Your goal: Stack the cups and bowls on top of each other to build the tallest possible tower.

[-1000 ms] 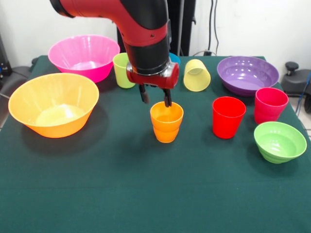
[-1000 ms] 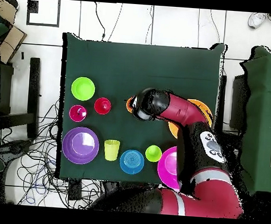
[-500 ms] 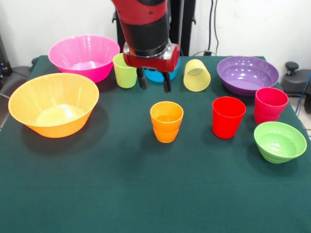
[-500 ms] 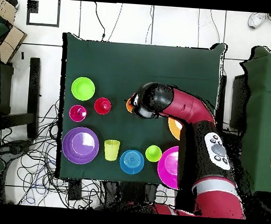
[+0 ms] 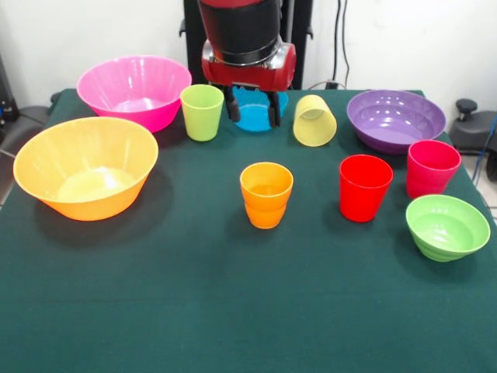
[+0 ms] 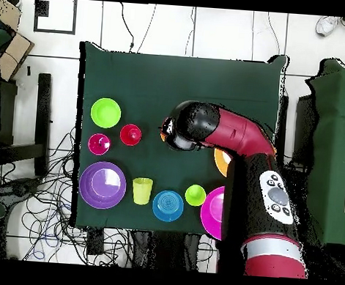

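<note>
The orange ribbed cup stands upright and alone at the table's middle. My gripper hangs open and empty well above it, in front of the small blue bowl. Around it are the lime green cup, the pale yellow cup lying on its side, the red cup and the pink-red cup. The small light green bowl sits at the right. In the overhead view the arm covers most of the orange cup.
The large orange bowl sits at the left, with the large pink bowl behind it. The purple bowl is at the back right. Cables lie on the floor beside the table.
My gripper has risen nearly straight up from the orange cup's rim. The orange cup stays standing on the table.
</note>
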